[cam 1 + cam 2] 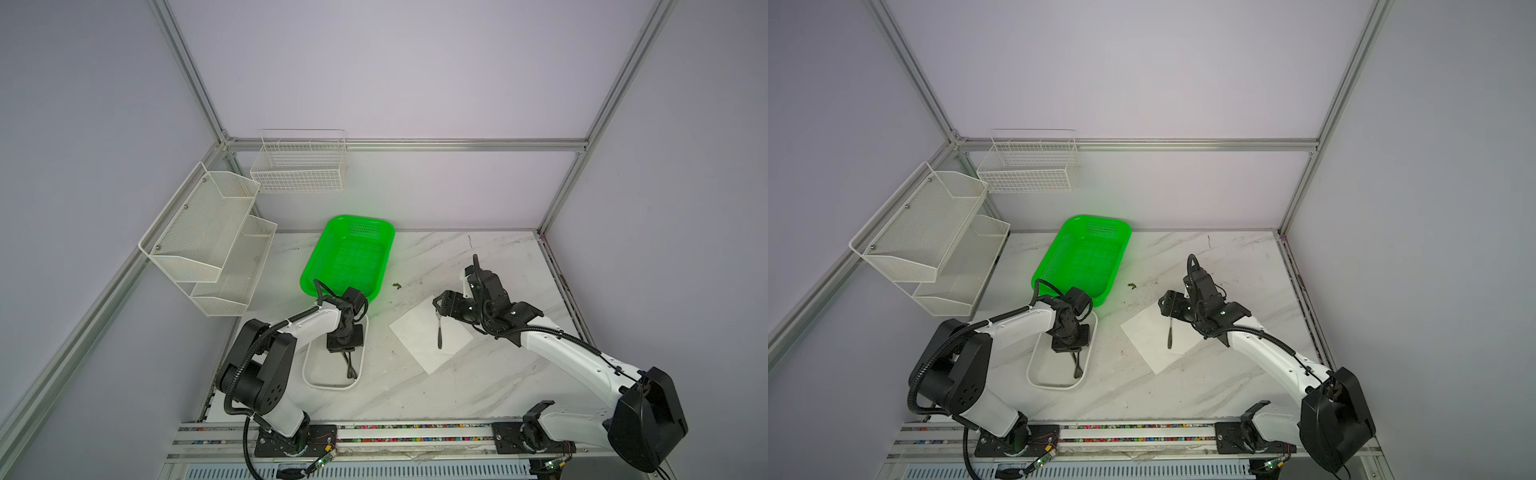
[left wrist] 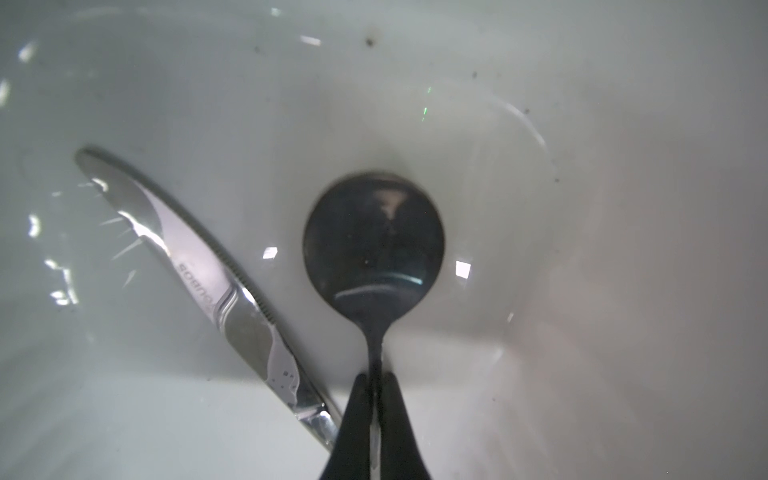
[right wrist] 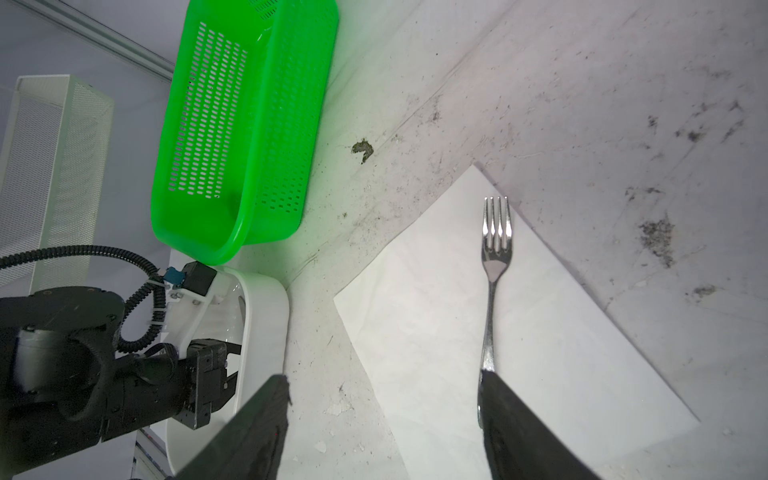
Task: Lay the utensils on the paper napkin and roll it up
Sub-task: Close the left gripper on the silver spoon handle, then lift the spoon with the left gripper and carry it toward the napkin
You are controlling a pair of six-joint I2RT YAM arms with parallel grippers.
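Left gripper (image 2: 375, 380) clamps one spoon (image 2: 374, 241) (one knife (image 2: 195, 266) alongside, in one tray (image 3: 266, 316)); right gripper (image 3: 382, 380), spread wide, over one fork (image 3: 494, 257) on one napkin (image 3: 415, 311).

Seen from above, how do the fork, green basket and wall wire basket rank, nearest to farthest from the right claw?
1. fork, on the paper napkin, right at the open right gripper.
2. green basket, on the table, farther left.
3. wire basket, hung up at the far back left.
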